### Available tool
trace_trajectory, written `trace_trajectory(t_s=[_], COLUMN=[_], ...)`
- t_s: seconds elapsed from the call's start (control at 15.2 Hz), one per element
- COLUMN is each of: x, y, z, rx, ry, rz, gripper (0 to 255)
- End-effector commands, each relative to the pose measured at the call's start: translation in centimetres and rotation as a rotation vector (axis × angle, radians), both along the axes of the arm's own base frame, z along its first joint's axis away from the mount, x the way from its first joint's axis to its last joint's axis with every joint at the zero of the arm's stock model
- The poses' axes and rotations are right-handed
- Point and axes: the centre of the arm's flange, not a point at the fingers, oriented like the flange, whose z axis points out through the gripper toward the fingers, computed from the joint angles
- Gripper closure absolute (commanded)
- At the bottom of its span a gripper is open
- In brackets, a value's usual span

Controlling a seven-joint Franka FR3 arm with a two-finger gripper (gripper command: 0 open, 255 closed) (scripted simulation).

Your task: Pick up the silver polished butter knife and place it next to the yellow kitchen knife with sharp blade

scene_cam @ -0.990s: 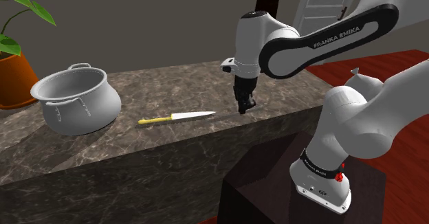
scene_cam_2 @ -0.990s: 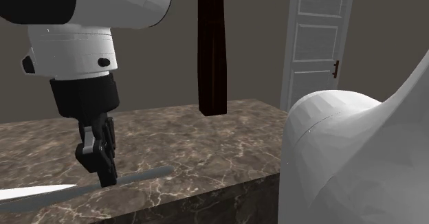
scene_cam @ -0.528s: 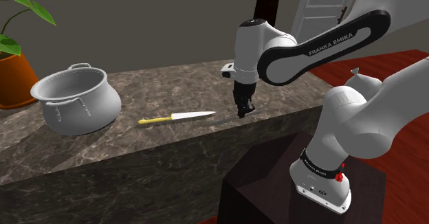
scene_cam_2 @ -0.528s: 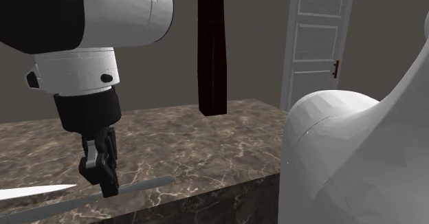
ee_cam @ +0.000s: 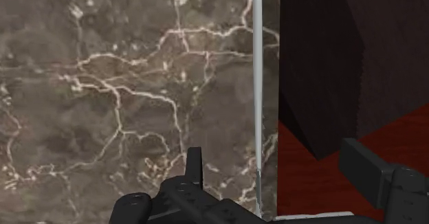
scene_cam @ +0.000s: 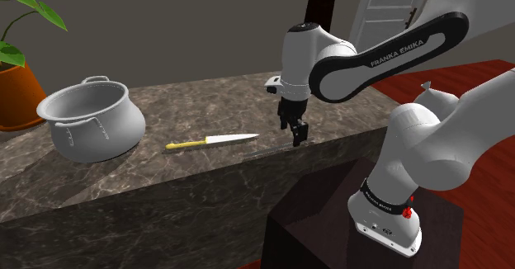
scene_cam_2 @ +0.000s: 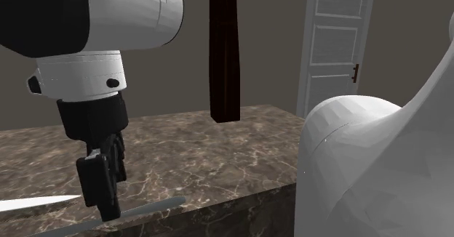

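So the pincer (ee_cam: 269, 150) hung low over the front edge of the desk (scene_cam: 206, 102), pointing straight down with its fingers spread wide and gripping nothing. In the wrist view one finger sat over the marble and the other out past the edge, above the dark stand (ee_cam: 323, 64) and the red floor (ee_cam: 309, 188). The butter knife (ee_cam: 256, 85) lay flat between them as a thin pale strip, running right along the desk's edge, closer to the finger on the marble side and with a gap on both sides. From the second exterior view the near finger reached down to about knife level in front of it, and I couldn't tell from there if it touched. The yellow-handled knife (scene_cam: 210, 140) lay flat on the shoulder view's left, white blade tip toward the pincer and near the butter knife. Well beyond that stood a grey pot (scene_cam: 91, 119) with two handles, its open mouth showing bare inner wall. At the far left an orange planter (scene_cam: 16, 94) held a plant with big green leaves (scene_cam: 33, 7). A white door (scene_cam_2: 338, 39) stood behind.
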Motion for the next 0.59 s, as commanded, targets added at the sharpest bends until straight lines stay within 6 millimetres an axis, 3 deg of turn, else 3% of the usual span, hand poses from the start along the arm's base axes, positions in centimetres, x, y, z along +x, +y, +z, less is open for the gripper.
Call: trace_trajectory(t_s=[0.0, 0.26, 0.53], x=[0.0, 0.1, 0.1], y=[0.0, 0.2, 0.2], z=[0.0, 5.0, 5.0], rx=[0.000, 0.000, 0.000], ry=[0.000, 0.000, 0.000], rz=[0.000, 0.000, 0.000], gripper=[0, 0, 0])
